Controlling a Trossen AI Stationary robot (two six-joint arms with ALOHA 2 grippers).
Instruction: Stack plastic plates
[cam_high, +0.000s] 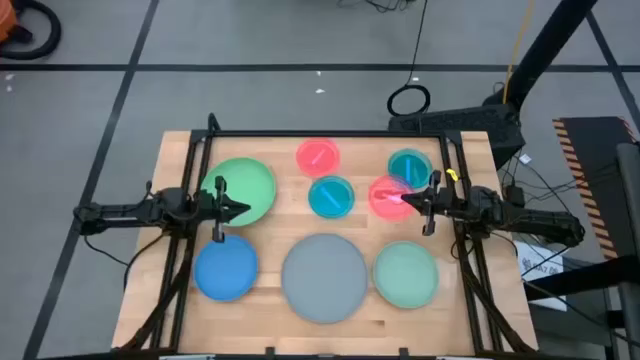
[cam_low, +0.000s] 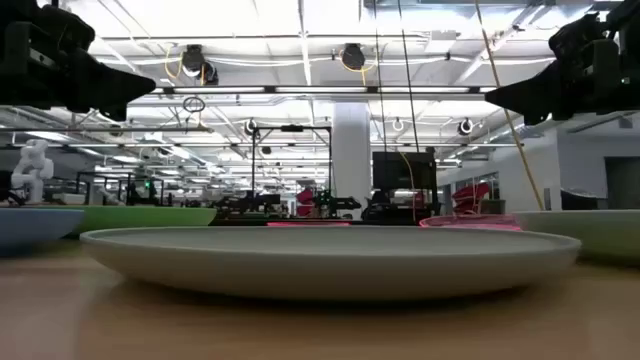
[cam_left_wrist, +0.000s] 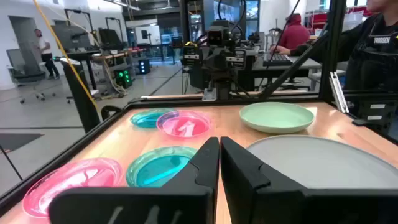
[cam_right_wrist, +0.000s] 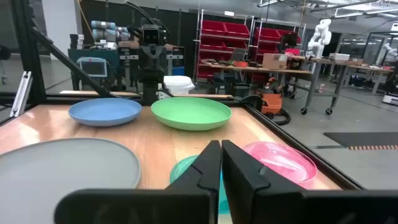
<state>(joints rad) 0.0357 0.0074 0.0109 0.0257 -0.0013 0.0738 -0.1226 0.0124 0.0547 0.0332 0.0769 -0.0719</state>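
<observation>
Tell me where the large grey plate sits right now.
In the high view, the grey plate lies at the table's near edge, centred between the blue plate and pale green plate.

Wooden table (cam_high: 265, 245), light butcher-block top, carries eight round plates, each lying flat and none stacked. Far row: green plate (cam_high: 243, 189) at the left, pink plate (cam_high: 318, 155), teal plate (cam_high: 331, 196) just nearer than it, then a second pink plate (cam_high: 388, 197) overlapping the edge of a second teal plate (cam_high: 408, 167) at the right. Near row, spaced apart: blue plate (cam_high: 225, 269) at the left, large grey plate (cam_high: 324, 277) in the middle, pale green plate (cam_high: 406, 275) at the right.
</observation>
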